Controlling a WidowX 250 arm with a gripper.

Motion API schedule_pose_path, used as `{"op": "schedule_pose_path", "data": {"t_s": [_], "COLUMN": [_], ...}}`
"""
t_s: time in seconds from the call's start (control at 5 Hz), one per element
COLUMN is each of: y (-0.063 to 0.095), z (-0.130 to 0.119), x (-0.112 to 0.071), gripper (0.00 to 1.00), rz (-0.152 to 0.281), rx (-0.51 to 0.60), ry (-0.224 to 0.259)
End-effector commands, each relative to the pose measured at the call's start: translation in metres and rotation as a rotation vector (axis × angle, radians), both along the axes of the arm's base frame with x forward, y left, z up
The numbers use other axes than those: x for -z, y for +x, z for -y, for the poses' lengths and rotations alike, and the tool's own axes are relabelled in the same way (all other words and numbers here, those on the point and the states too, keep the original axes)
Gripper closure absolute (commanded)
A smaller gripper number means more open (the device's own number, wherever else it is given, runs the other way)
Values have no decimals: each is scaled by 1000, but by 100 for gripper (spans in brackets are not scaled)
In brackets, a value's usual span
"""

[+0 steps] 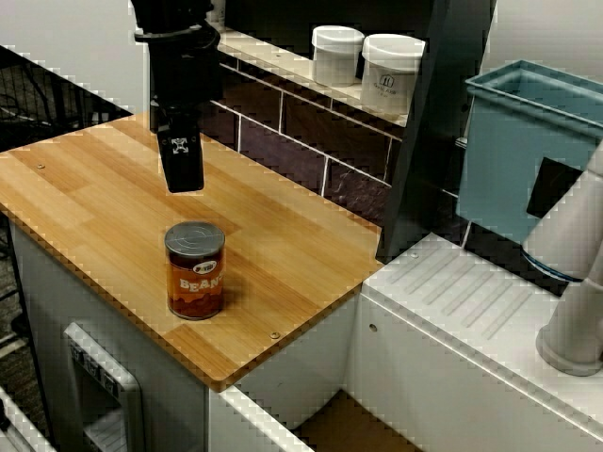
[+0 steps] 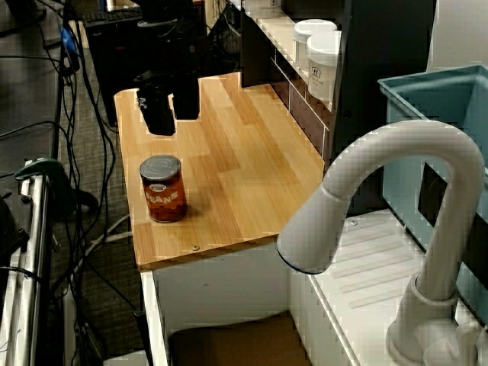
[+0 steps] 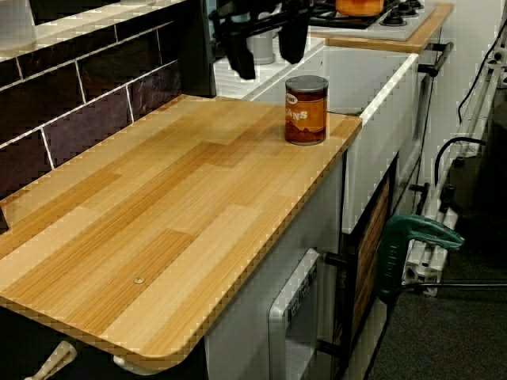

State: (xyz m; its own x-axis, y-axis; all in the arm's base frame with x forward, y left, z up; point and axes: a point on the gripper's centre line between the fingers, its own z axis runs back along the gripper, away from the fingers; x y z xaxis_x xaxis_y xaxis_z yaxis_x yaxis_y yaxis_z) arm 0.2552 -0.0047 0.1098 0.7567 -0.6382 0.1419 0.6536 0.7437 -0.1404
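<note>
A can of beans (image 1: 195,270) with an orange-brown label stands upright on the wooden counter (image 1: 104,188), close to its front edge. My black gripper (image 1: 182,184) hangs above the counter, a little behind the can and not touching it. In the view from the sink side the gripper (image 2: 174,122) is open, its two fingers (image 2: 160,114) apart with nothing between them, and the can (image 2: 163,188) stands nearer the camera. The view along the counter shows the same open gripper (image 3: 268,65) just left of the can and nearer the camera.
Two white jars (image 1: 336,55) (image 1: 391,73) sit on a ledge above the dark tiled wall (image 1: 301,141). A blue bin (image 1: 528,151) and a white faucet (image 2: 396,198) stand over the white drainboard (image 1: 471,301) to the right. Cables (image 2: 76,137) hang past the counter's far end.
</note>
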Motion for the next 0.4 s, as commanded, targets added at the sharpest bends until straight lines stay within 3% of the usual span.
{"op": "schedule_pose_path", "data": {"t_s": [0.0, 0.2], "y": [-30, -32], "z": [39, 47], "x": [-24, -21], "gripper": [0, 0], "rz": [78, 124], "rx": [245, 389], "ry": [35, 16]}}
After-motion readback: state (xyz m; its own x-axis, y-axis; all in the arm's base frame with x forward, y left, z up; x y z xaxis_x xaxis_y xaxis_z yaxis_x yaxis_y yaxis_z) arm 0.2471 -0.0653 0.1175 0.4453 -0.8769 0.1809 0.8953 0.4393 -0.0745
